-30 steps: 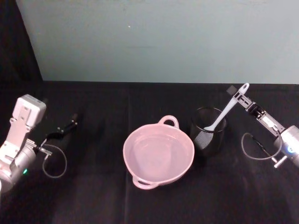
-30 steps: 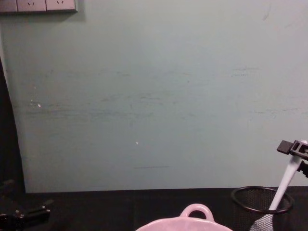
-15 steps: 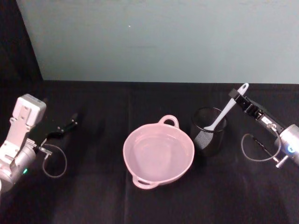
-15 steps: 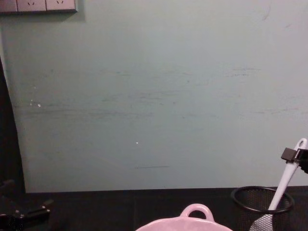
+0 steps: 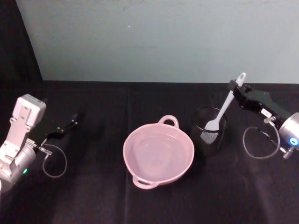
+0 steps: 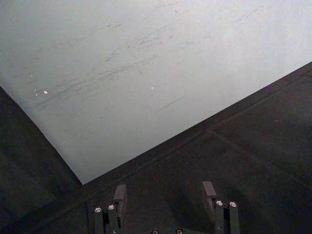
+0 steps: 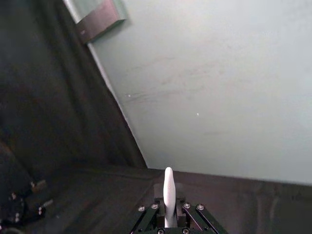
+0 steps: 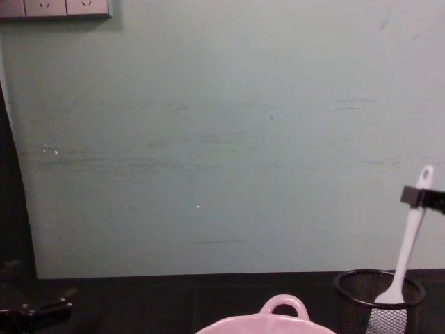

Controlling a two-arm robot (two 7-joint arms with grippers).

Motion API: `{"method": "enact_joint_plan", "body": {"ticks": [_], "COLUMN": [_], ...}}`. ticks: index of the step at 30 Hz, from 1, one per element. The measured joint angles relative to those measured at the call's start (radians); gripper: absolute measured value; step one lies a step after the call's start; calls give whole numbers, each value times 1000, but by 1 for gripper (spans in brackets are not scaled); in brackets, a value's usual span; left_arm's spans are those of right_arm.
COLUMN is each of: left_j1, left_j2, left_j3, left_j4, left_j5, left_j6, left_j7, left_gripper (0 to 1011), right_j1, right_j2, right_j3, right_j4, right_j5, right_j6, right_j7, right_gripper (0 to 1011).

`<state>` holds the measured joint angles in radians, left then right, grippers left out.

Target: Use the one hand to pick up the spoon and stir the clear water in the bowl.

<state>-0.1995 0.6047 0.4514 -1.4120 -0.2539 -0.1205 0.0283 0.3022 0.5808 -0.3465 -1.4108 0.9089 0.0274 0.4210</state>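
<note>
White spoon (image 5: 223, 106) pinched near handle top by my right gripper (image 5: 235, 87), scoop end in mesh cup (image 5: 205, 142), just right of pink bowl (image 5: 140, 135); left gripper (image 5: 70, 125) idle far left. Left wrist: its fingers (image 6: 119, 192) wide apart. Right wrist: handle tip pokes past clamped jaws. Chest: spoon leans slightly.

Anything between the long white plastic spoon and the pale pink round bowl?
Yes: the spoon, held by the right gripper, has its broad end inside the black wire-mesh cup, whose wall faces the bowl.
</note>
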Motion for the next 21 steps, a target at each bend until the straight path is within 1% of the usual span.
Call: {"method": "enact_joint_plan", "body": {"ticks": [1,2,4,5,8,9,14,17,21], "left_j1": [0,0,0,0,0,0,0,0,0], "left_j2": [0,0,0,0,0,0,0,0,0], "left_j3": [0,0,0,0,0,0,0,0,0], "left_j4": [0,0,0,0,0,0,0,0,0], "left_j5": [0,0,0,0,0,0,0,0,0], "left_j6": [0,0,0,0,0,0,0,0,0], "left_j7": [0,0,0,0,0,0,0,0,0], "left_gripper": [1005,1005,1005,1005,1005,1005,1005,1005,1005], "right_j1": [1,5,10,16,25,30,50,62,66], "right_j2": [6,18,30,41,55,64,88,95,94], "right_j3": [-2,-6,-9,-11,-11,-11,-8,-6,1], "right_j4": [-14,-42,-70,-97,-132,-153,-213,-231,-238], "right_j5": [-15,-44,-69,-89,-113,-125,-162,-179,-190], "right_j6": [0,0,4,11,24,34,72,92,101], "right_j7": [-5,-17,-25,-30,-34,-34,-33,-30,-27], "right_gripper": [125,124,124,125,125,125,125,125,125]}}
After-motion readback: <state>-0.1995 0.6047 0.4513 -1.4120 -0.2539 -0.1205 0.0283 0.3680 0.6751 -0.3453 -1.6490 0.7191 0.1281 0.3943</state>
